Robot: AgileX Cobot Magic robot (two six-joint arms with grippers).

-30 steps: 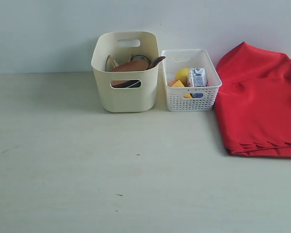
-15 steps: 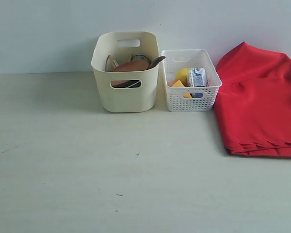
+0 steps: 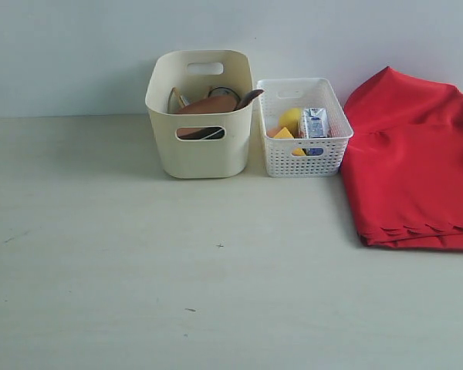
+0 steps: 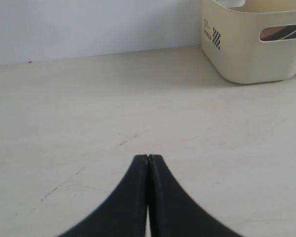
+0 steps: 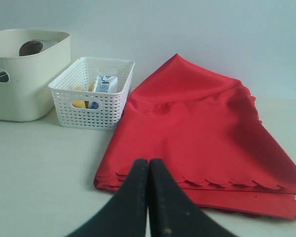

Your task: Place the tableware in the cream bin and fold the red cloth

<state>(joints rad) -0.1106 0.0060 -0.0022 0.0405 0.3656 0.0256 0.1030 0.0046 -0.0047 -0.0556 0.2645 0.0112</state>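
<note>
The left gripper (image 4: 148, 158) and right gripper (image 5: 148, 162) are both pinched tight, holding nothing. At the far middle of the table (image 3: 216, 270), the cream bin (image 3: 201, 154) holds the brown wooden plate (image 3: 208, 105) and spoon (image 3: 249, 96). The white basket (image 3: 305, 158) stands just to its right. The red cloth (image 3: 417, 169) lies folded on the far right.

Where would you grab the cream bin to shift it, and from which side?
Probably the front wall strip of the cream bin, above its oval cut-out, coming from above. That thin upright wall suits a pinch. The white basket crowds one side wall, and tableware sits inside.
</note>
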